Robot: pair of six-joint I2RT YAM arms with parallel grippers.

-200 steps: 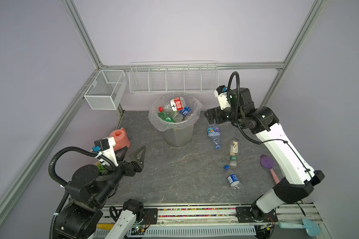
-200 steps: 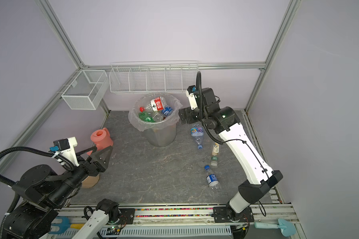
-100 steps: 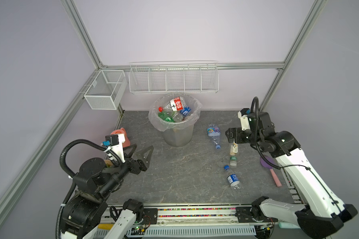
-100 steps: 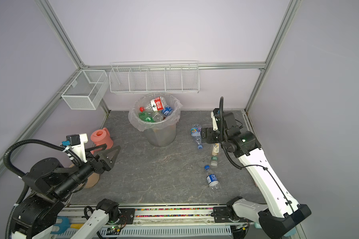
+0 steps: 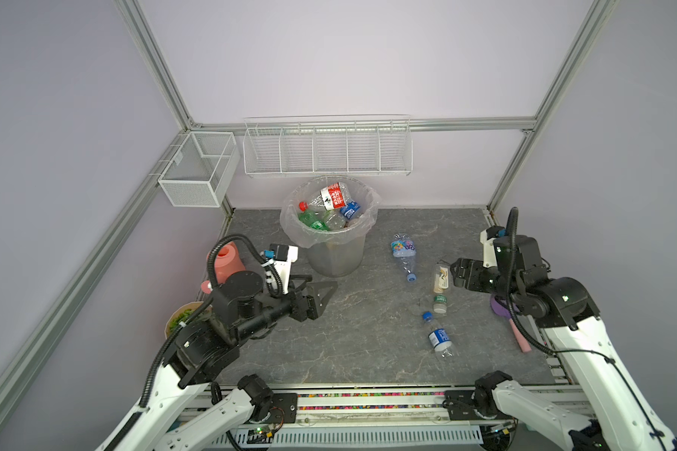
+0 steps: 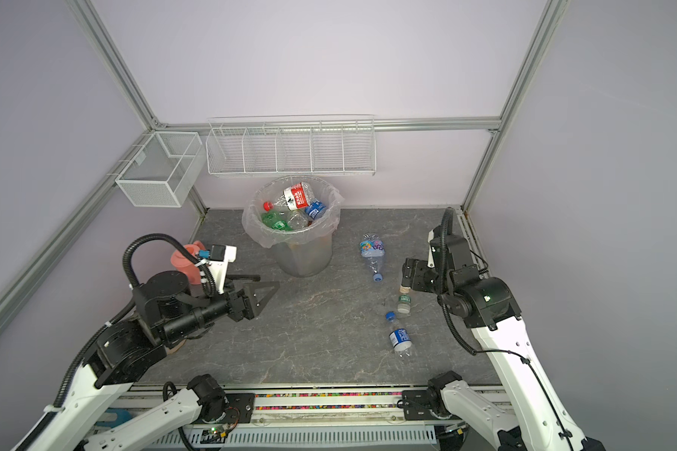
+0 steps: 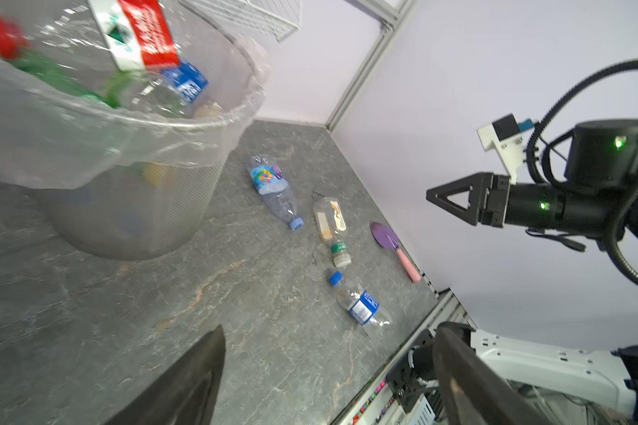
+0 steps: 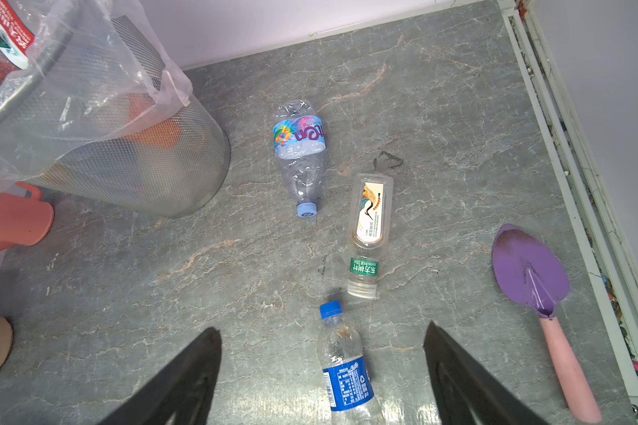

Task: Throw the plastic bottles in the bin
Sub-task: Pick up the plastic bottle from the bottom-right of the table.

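The grey marbled desk (image 5: 368, 351) carries everything. The left arm (image 5: 235, 300) reaches over its left part and the right arm (image 5: 555, 300) over its right part. The left jaws are spread wide and grasp nothing, and they point toward the middle of the desk. The right jaws are also released and empty, and they hang just beside the bottle with a tan label (image 5: 440, 279). A long wire basket (image 5: 327, 152) hangs on the back wall, and a smaller mesh basket (image 5: 198, 172) on the left frame. The bin (image 5: 333, 257) stands upright at the back of the desk with a clear bag folded over its rim. It is filled nearly to the top with bottles (image 5: 331, 197): one with a red label on top, a green one, and one with a blue label. A pink watering can (image 5: 227, 261) stands near the bin, partly behind the left arm. Three bottles lie on their sides on the desk, between the bin and the right arm. The crushed bottle with a colourful label (image 5: 404, 250) is nearest to the bin, the bottle with a tan label is just beside it, and the bottle with a blue label (image 5: 438, 337) is nearest to the front edge. A purple trowel (image 8: 531, 272) with a pink handle lies by the right edge of the desk.
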